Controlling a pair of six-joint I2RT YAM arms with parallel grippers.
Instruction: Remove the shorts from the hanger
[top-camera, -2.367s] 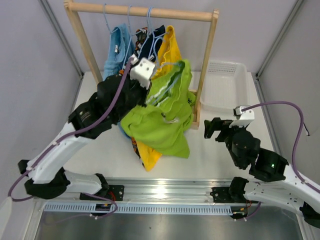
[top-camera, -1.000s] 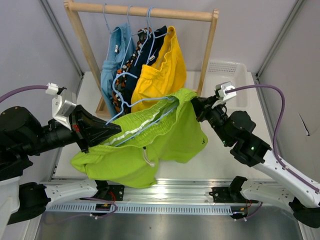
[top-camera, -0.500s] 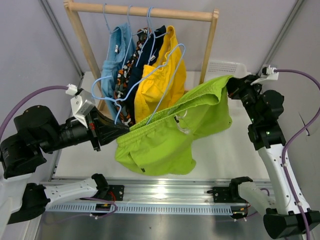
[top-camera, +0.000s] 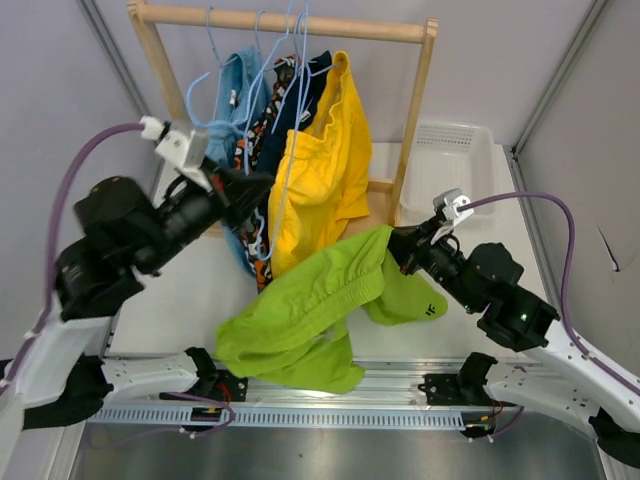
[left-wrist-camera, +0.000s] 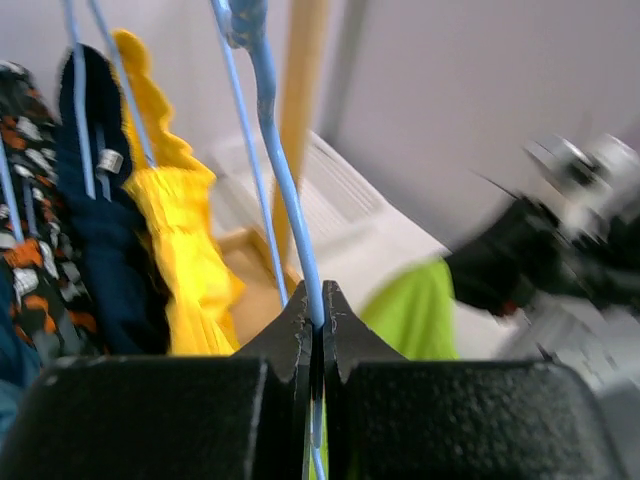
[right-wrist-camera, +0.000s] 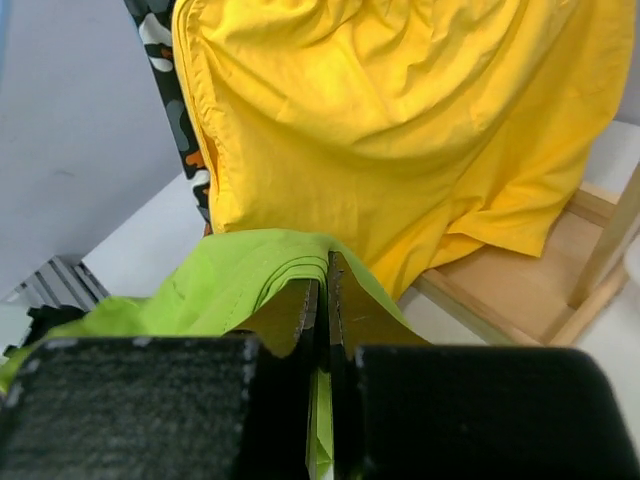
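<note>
Since half a second ago the lime green shorts have come off the blue hanger and dropped. They were stretched between both arms; now they hang from my right gripper in the air above the table near its front edge. That gripper is pressed together on a fold of the green fabric, just in front of the yellow shorts. My left gripper has swung up toward the wooden rack, its fingers pinching the hanger's thin wire. Yellow, navy, camouflage and light blue pairs hang on the rack.
</note>
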